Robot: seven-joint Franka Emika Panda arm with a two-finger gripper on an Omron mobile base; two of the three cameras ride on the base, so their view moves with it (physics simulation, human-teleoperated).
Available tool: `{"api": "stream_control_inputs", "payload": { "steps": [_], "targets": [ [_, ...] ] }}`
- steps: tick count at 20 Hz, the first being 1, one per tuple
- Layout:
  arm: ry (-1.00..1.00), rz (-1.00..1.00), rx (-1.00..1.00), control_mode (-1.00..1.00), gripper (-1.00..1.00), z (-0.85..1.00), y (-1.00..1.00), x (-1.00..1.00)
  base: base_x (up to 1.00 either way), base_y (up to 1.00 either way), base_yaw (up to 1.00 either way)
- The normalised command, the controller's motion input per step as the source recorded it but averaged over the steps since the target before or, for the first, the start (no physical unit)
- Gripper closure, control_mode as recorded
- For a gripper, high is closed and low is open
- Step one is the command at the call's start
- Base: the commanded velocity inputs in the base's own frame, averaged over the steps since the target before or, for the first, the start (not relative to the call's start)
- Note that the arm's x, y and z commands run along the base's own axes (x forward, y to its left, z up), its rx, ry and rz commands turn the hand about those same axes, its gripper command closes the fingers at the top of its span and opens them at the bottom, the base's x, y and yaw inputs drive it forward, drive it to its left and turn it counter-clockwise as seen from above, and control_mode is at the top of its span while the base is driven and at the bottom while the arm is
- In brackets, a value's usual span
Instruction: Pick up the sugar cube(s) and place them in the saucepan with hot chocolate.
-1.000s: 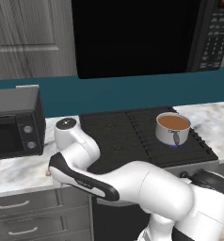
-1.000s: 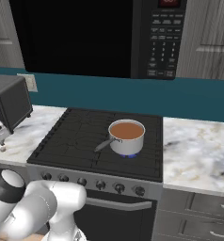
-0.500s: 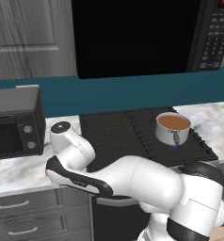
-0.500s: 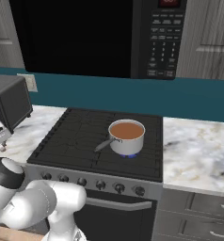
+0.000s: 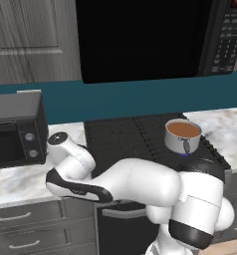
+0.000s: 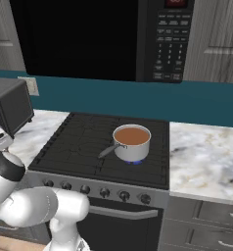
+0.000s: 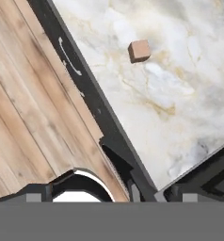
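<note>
Tan sugar cube sat far off on marble, so the hand, grip unclear, needed to come closer.

I see a pale tan-brown sugar cube on a white marble countertop veined in grey and faint ochre. The saucepan is silver steel with brown liquid inside. The stovetop is black, fronted by a grey panel with dark knobs. The backsplash is deep teal. The microwave is black with pale keypad lettering; the toaster oven is black and dark grey. Cabinet fronts are grey woodgrain. The floor is light brown planking.
</note>
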Motion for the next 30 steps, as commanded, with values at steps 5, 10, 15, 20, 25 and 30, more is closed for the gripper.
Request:
{"api": "stream_control_inputs", "payload": {
  "steps": [5,10,15,20,25,30],
  "targets": [
    [0.0,0.0,-0.02,-1.0,-1.0,-0.17,0.23,0.19,0.0,0.0,0.0],
    [0.0,0.0,0.0,-1.0,-1.0,-0.11,0.25,0.24,0.0,0.0,0.0],
    [0.0,0.0,0.0,-1.0,-1.0,-0.13,0.22,0.34,0.0,0.0,0.0],
    [0.0,0.0,0.0,-1.0,-1.0,-0.16,0.35,0.33,0.0,0.0,0.0],
    [0.0,0.0,-0.01,-1.0,-1.0,-0.22,0.33,0.27,0.0,0.0,0.0],
    [0.04,0.0,-0.07,-1.0,-1.0,-0.19,0.33,0.26,0.0,0.0,0.0]
  ]
}}
